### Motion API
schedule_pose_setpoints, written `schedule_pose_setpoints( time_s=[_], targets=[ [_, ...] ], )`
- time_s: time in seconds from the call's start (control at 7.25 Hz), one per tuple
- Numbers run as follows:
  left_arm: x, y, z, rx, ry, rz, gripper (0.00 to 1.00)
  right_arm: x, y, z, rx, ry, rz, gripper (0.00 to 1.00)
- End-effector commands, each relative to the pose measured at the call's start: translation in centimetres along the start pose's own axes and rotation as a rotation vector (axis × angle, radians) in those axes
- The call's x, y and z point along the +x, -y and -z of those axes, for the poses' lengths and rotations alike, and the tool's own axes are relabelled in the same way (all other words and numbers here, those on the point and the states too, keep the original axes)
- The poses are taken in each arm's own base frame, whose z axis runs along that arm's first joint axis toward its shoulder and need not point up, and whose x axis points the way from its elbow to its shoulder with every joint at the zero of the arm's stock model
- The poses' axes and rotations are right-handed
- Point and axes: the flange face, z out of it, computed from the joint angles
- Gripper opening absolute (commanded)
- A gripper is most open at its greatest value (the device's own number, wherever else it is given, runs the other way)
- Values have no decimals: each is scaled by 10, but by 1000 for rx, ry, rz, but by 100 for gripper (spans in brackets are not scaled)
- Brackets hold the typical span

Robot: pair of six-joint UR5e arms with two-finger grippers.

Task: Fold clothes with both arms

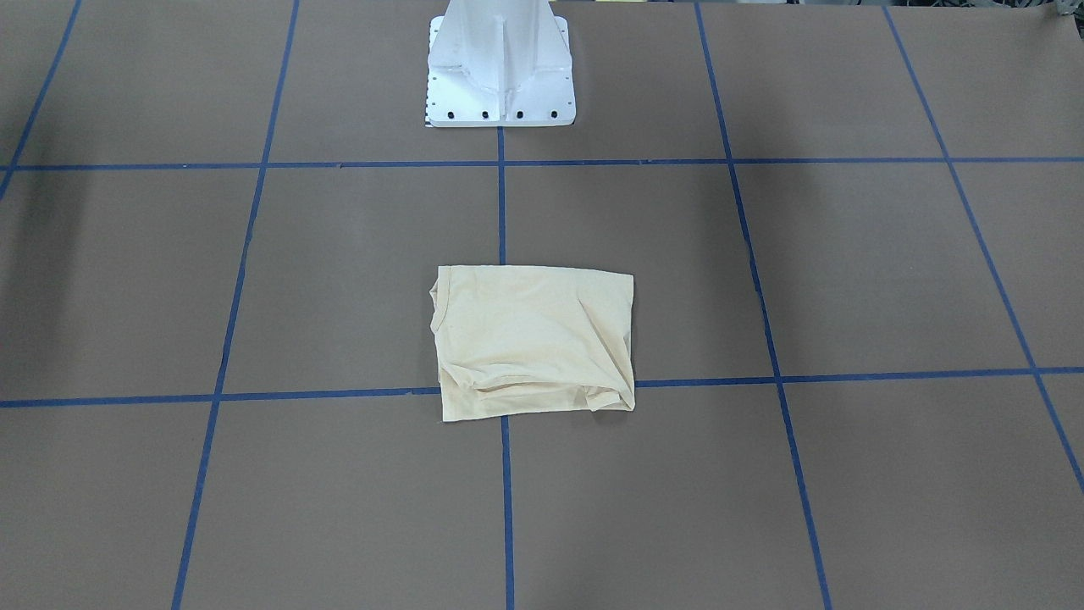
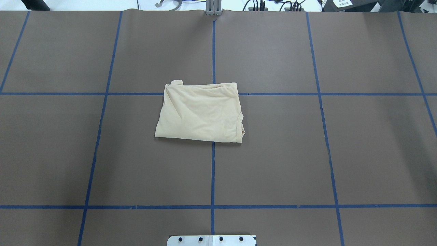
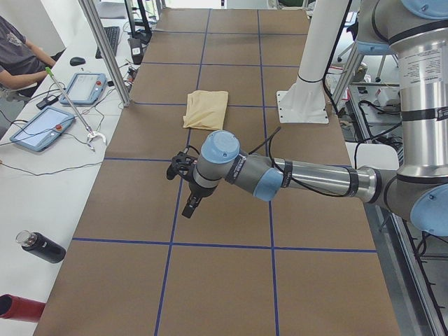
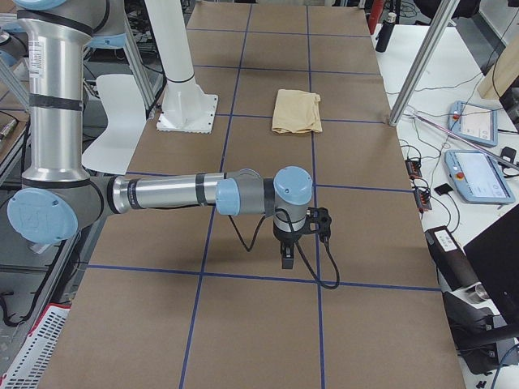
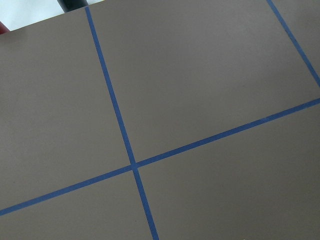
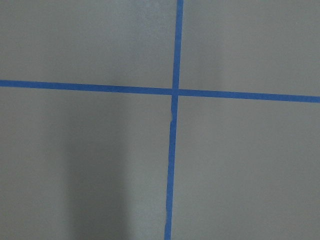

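T-shirt (image 2: pixel 199 112): we find it folded into a compact rectangle, flat at mid-table (image 2: pixel 290 153), over a crossing of blue tape lines (image 2: pixel 213 171), in front of the white pedestal (image 1: pixel 500 76) | left gripper (image 3: pixel 189 206): over the table surface, well apart from the T-shirt; we cannot tell whether clenched or released | right gripper (image 4: pixel 287 258): the same, state indeterminable

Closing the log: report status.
Black left gripper, black right gripper: above brown table, state unclear. Pale cream-yellow T-shirt: folded rectangle, flat, apart from both. Nothing on it.
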Motion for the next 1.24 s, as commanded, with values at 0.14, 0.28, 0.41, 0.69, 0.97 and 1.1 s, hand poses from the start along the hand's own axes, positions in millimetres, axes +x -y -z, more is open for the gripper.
schedule_pose_setpoints(
  time_s=[0.14,0.28,0.41,0.69,0.97,1.1],
  targets=[
    [-2,3,-3,-9,0,22,100,0,4,-6,-11,-16,15,100],
    [-2,3,-4,-15,1,29,100,6,5,-16,-29,-18,0,100],
    [-1,5,-1,-10,2,27,100,9,5,-18,-34,-16,-8,100],
    [2,10,2,-2,3,18,100,8,5,-17,-34,-10,-5,100],
    [-2,6,-2,-12,5,33,100,3,5,-14,-27,-6,4,100],
    [-6,1,-4,-28,10,100,100,3,5,-13,-25,-10,5,100]
  ],
)
